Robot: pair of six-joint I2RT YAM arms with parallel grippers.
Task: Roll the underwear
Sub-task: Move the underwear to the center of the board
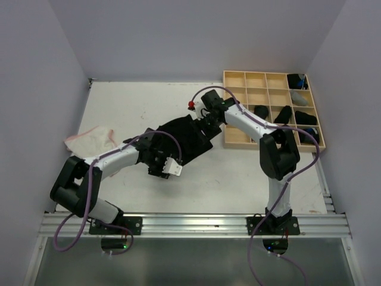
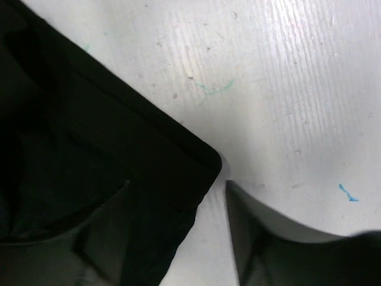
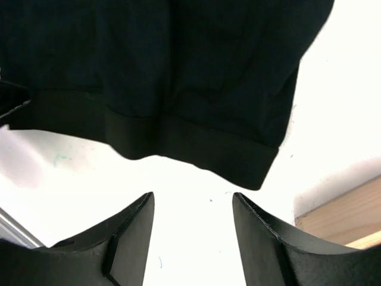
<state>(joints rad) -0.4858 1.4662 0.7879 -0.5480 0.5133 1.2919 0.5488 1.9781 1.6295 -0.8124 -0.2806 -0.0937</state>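
A black underwear (image 1: 189,138) lies flat in the middle of the table. My left gripper (image 1: 166,165) hovers over its near corner, jaws apart. In the left wrist view that corner (image 2: 149,179) lies between the open fingers, with bare table beside the right finger (image 2: 256,244). My right gripper (image 1: 206,121) stands at the cloth's far edge. It is open (image 3: 191,196) with only bare table between its fingers, and the hem (image 3: 196,143) lies just ahead of the tips. A whitish underwear with pink edging (image 1: 89,138) lies crumpled at the left.
A pale wooden grid tray (image 1: 244,119) stands at the back right; its corner (image 3: 348,217) shows beside my right fingers. Several dark rolls (image 1: 284,114) fill its right-hand cells. A small red item (image 1: 191,105) sits near the right wrist.
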